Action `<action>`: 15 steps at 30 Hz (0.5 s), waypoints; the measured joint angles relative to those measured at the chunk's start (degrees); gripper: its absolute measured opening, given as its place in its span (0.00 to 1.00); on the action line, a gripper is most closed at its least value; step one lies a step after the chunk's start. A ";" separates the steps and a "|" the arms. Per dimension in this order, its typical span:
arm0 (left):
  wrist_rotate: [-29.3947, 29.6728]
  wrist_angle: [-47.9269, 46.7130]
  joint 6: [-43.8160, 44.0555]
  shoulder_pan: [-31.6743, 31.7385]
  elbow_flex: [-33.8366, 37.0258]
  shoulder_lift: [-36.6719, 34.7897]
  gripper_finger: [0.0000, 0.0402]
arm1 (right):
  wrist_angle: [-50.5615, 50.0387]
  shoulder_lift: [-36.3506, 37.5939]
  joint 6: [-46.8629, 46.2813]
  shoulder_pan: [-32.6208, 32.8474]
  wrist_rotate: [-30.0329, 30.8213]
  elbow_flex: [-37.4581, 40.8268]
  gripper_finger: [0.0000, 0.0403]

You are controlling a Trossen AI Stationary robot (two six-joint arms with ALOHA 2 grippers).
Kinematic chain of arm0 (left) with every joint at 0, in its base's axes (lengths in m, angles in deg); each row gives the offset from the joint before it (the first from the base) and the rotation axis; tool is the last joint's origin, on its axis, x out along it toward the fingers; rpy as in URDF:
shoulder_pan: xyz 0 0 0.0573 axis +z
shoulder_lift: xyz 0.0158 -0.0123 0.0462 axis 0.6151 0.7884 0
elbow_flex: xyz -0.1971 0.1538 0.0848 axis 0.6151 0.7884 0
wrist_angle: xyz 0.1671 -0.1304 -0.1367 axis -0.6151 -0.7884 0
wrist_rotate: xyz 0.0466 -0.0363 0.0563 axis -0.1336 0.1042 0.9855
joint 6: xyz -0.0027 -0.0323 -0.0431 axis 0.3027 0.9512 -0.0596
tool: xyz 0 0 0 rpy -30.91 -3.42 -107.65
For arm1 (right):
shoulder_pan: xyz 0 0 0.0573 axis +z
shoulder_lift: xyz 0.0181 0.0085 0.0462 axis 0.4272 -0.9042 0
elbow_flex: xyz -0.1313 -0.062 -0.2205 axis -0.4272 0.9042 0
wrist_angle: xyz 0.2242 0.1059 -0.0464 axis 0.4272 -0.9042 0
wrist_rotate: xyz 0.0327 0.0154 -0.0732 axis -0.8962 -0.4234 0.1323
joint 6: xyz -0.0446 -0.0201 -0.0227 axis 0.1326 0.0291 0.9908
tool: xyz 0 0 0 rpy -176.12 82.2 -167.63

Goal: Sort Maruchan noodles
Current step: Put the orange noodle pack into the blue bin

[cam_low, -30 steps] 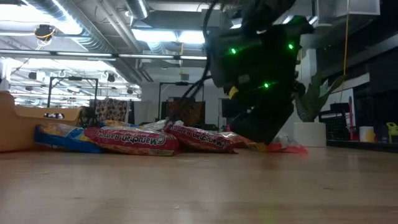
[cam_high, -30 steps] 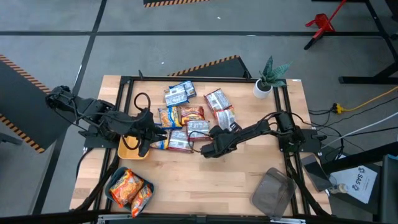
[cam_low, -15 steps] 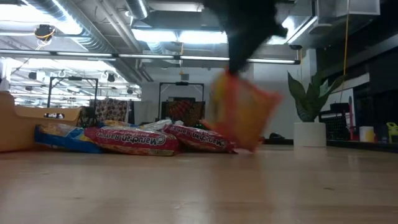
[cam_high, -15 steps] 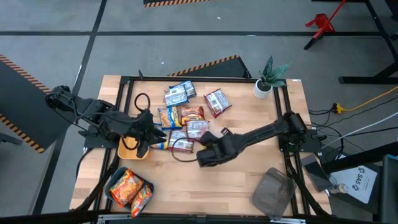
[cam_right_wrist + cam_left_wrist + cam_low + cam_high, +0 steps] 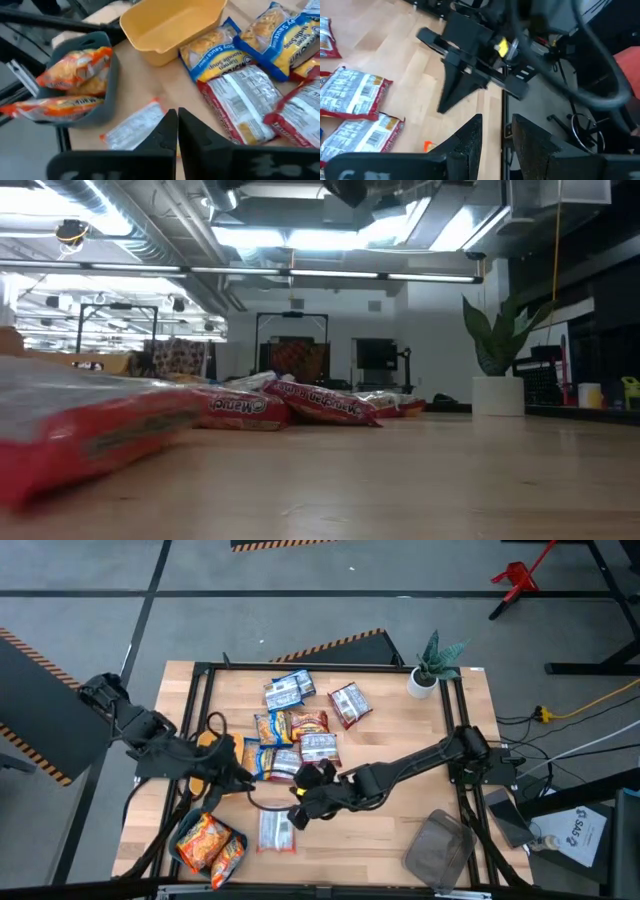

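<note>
Table: a light wooden table carried everything; both dark arms reached in toward its near middle.
Right gripper: the right gripper hung high over the near centre of the table, its fingers close together with only a thin gap, clamped on nothing.
Left gripper: the left gripper sat left of centre, just near the yellow tray, its fingers a little apart and empty.
Dropped packet: a red-and-silver crinkly ramen packet lay flat on the wood just near and slightly left of the right gripper, apart from its fingers, beside the teal tray; in the low view it filled the near left corner.
Packet pile: the main cluster of blue, orange and red-brown ramen packets lay at the far centre, well beyond both grippers.
Lone packet: one red-brown-and-silver packet lay to the right of the pile.
Yellow tray: a yellow plastic tray stood at the left, partly under the left arm; the right wrist view showed it bare inside.
Teal tray: a dark teal tray at the near left held orange ramen packets.
Grey tray: a grey tray sat at the near right.
Plant: a small green plant in a white pot stood at the far right corner.
</note>
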 joint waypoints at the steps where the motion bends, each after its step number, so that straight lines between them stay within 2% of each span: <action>1: 0.72 0.02 0.28 -0.92 0.00 0.00 0.25 | 0.26 0.02 1.06 0.00 -1.47 0.00 0.02; 5: 3.38 0.04 1.46 -3.84 0.00 0.00 0.25 | 3.32 0.15 7.33 1.41 -12.68 -0.09 0.11; 9: 5.52 0.23 2.65 -5.77 0.11 1.21 0.25 | 6.29 -1.29 11.49 4.76 -14.18 -0.20 0.25; 12: 4.13 1.37 8.22 -6.56 1.92 3.68 0.25 | 3.54 -2.19 2.17 6.56 -14.82 -0.14 0.36; 15: 0.91 -2.44 17.18 -6.98 4.50 7.59 0.25 | -3.45 -2.19 -11.23 8.35 -14.12 -0.15 0.46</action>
